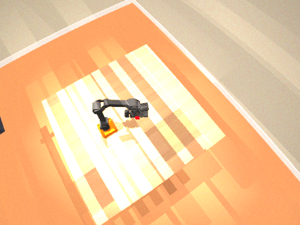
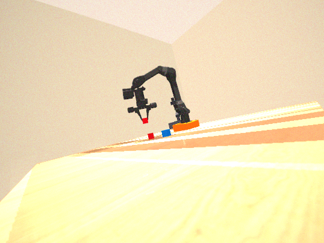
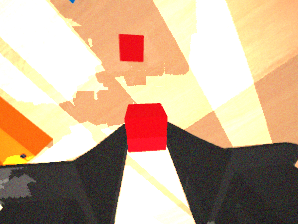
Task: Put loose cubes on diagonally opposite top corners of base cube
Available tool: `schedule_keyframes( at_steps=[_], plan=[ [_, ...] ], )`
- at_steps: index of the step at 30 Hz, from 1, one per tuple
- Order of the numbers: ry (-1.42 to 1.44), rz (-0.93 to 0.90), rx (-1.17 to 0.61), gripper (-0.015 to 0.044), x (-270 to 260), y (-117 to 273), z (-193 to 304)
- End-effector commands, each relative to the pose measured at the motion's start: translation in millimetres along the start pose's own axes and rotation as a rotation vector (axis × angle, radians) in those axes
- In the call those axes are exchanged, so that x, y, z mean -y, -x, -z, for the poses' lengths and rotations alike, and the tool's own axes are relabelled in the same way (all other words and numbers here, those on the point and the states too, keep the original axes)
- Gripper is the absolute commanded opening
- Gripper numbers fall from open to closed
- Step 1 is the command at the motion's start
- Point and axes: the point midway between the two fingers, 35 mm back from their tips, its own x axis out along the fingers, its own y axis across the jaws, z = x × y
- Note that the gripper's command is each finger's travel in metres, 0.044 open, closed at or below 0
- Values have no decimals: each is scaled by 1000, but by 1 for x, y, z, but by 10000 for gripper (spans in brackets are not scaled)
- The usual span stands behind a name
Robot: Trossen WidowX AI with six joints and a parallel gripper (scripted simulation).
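Observation:
My gripper (image 2: 145, 119) (image 3: 145, 127) is shut on a red cube (image 1: 137, 117) (image 2: 145, 121) (image 3: 146, 127) and holds it in the air, above table height. The other red cube (image 2: 150, 136) (image 3: 131, 48) rests on the table, ahead of the held one in the wrist view. The blue cube (image 2: 165, 133), which I take for the base cube, sits on the table between that red cube and the arm's base in the exterior view. Only its corner (image 3: 72, 1) shows at the wrist view's top edge. Neither cube on the table can be made out in the top view. Nothing is on the blue cube.
The arm's orange base plate (image 1: 111, 131) (image 2: 186, 125) (image 3: 22, 122) is near the blue cube and at the left of the wrist view. Strong striped light and shadow cover the wooden table top (image 1: 192, 120).

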Motion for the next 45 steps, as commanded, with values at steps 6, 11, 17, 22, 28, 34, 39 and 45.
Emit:
schedule_keyframes(
  at_steps=[6, 11, 17, 22, 28, 34, 39, 45],
  plan=[
    [1, 2, -2, 105, -4, -6, -29],
    [3, 2, 0, 105, -8, -8, -44],
    [4, 3, 1, 105, -14, -11, -62],
    [6, 4, 3, 105, -19, -14, -76],
    [7, 4, 6, 105, -27, -17, -94],
    [9, 4, 9, 105, -35, -20, -111],
    [10, 4, 12, 105, -44, -22, -124],
    [11, 2, 14, 105, -55, -26, -140]
  ],
)
